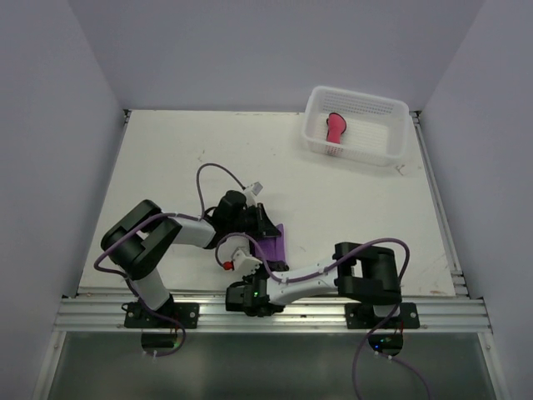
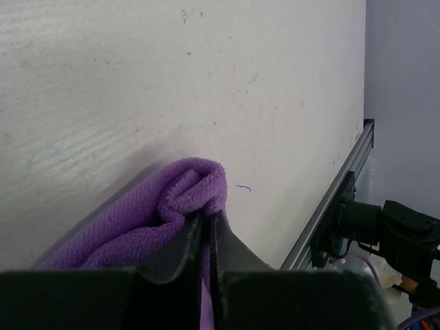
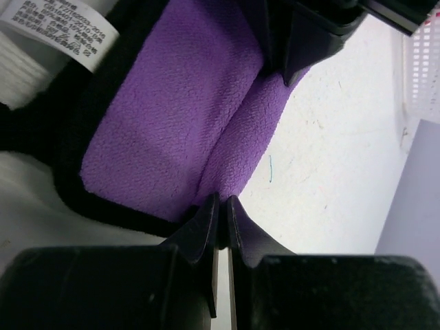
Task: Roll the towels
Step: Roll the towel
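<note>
Purple towel (image 1: 274, 243) lies on the white table (image 1: 166, 167) near its front edge, between the two arms. Left gripper (image 2: 207, 221): fingers nearly together, clamped on a bunched fold of the towel; the cloth humps up just ahead of the tips and spreads off to the left of them. Right gripper (image 3: 222, 204): fingers likewise pinched on the towel's near edge, at the crease where two purple layers meet; the black hem (image 3: 103, 206) runs along the left side, and a white care label (image 3: 62, 31) sits at the far left corner. In the right wrist view the other gripper's dark fingers grip the far end of the same crease. Pink-red towel (image 1: 335, 127) lies rolled inside the white basket (image 1: 391, 154) at the far right corner, well apart from both grippers.
</note>
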You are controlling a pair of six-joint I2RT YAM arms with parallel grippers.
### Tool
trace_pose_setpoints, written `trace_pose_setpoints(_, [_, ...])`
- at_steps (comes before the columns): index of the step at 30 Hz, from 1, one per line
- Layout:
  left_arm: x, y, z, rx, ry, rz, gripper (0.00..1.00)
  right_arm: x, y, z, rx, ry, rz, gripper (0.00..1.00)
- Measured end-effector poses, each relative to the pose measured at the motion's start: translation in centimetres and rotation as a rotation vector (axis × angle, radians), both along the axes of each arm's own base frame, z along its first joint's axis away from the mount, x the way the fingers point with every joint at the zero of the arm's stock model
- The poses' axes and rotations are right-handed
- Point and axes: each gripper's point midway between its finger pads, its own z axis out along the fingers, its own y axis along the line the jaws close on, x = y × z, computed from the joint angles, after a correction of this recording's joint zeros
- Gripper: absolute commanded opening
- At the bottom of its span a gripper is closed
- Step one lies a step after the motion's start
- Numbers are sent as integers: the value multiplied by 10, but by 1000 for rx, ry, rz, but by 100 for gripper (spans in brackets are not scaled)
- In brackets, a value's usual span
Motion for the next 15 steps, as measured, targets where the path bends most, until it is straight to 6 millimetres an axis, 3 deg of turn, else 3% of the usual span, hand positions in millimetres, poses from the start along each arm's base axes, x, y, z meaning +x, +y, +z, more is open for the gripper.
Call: trace_pose_setpoints(15, [-4, 15, -11, 10, -49, -26, 0, 0, 9, -11, -192, 15, 104, 0])
